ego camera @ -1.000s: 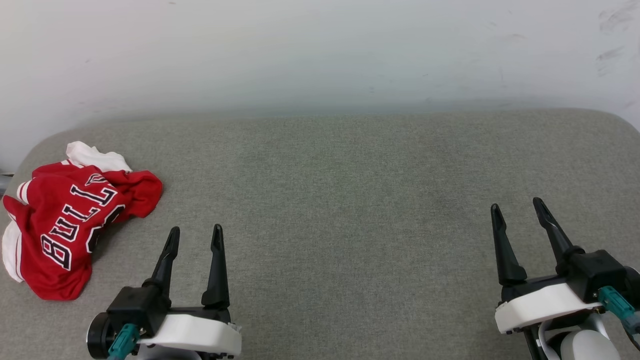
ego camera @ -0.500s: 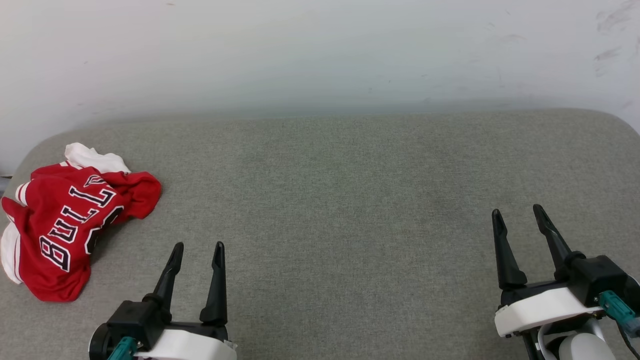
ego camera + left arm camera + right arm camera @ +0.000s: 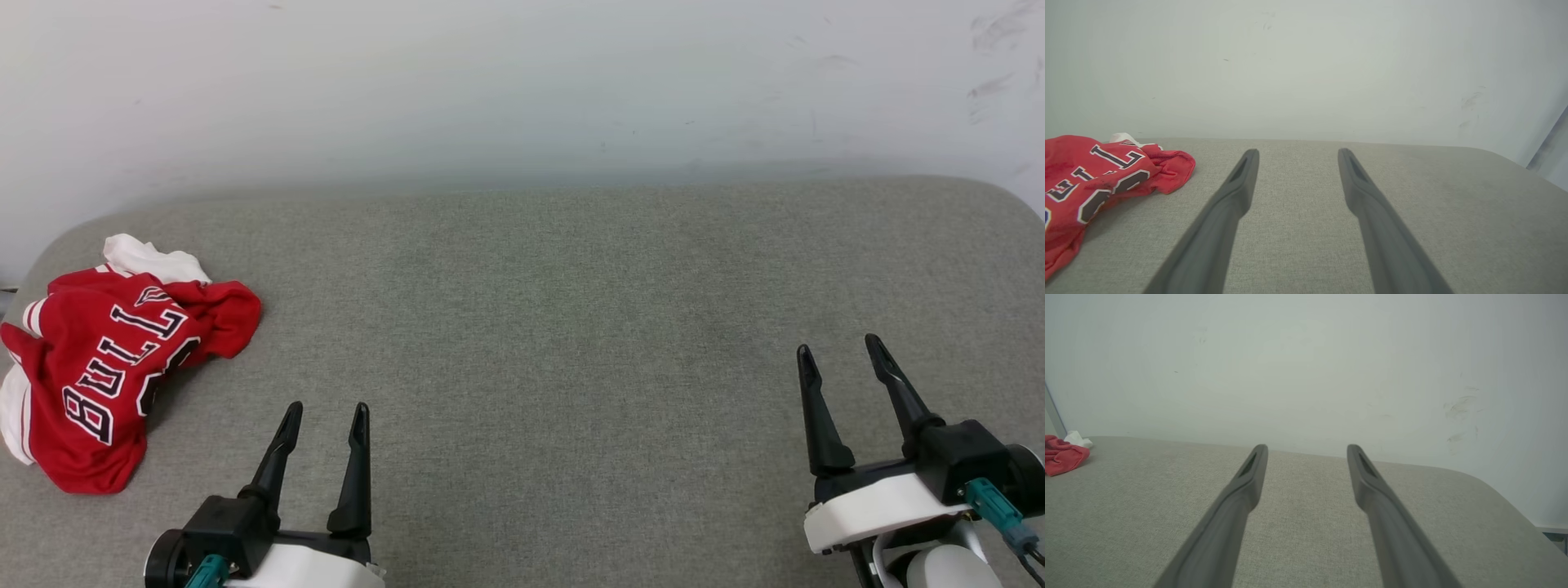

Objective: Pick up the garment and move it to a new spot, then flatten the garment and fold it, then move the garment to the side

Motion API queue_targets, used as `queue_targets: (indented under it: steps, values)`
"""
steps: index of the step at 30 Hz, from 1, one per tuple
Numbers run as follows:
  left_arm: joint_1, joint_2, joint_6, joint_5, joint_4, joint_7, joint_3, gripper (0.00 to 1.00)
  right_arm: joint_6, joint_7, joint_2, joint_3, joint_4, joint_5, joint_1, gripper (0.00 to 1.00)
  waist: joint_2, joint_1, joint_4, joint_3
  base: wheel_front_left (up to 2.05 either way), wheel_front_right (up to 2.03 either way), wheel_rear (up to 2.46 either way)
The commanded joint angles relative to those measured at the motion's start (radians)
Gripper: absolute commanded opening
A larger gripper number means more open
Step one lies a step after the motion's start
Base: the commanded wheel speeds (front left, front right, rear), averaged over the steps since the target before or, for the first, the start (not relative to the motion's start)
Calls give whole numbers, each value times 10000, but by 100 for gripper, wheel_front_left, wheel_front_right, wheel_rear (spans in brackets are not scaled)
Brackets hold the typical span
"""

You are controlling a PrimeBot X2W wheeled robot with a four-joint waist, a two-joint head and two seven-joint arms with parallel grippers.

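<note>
The garment (image 3: 106, 367) lies crumpled at the left end of the grey pad (image 3: 571, 310), lettering up, with a white wall (image 3: 522, 82) behind. The left gripper (image 3: 327, 407) hovers near it, to its right, fingers spread and empty. The right gripper (image 3: 838, 344) hangs well apart at the pad's right, likewise spread and holding nothing

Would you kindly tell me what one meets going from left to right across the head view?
garment → left gripper → right gripper
</note>
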State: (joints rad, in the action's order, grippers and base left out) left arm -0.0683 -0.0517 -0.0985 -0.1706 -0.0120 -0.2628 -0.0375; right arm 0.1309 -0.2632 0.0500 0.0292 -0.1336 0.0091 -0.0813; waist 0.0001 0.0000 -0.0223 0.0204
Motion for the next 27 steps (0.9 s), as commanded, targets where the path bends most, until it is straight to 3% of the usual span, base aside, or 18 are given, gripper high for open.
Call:
queue_targets:
  steps: [1, 10, 13, 27]
  values:
    - [41, 18, -45, -29, -11, -31, 14, 100, -5, -25, 5, -11, -26, 25, -34, 100, -1, 0, 11, -3, 0, 0, 0]
    - [81, 17, -52, -180, -26, -31, 60, 100, -5, -25, 2, -377, -148, 974, 18, 100, -1, 0, 222, -11, 0, 0, 0]
    - [87, 16, -20, -232, -62, -30, 108, 100, -5, -23, 5, -486, -122, 821, 26, 100, -1, 0, 414, -7, 0, 0, 0]
    - [-118, 17, 19, -203, -417, -30, 403, 100, -5, -23, 4, -984, -193, 739, 288, 100, -1, 0, 2038, -251, 0, 0, 0]
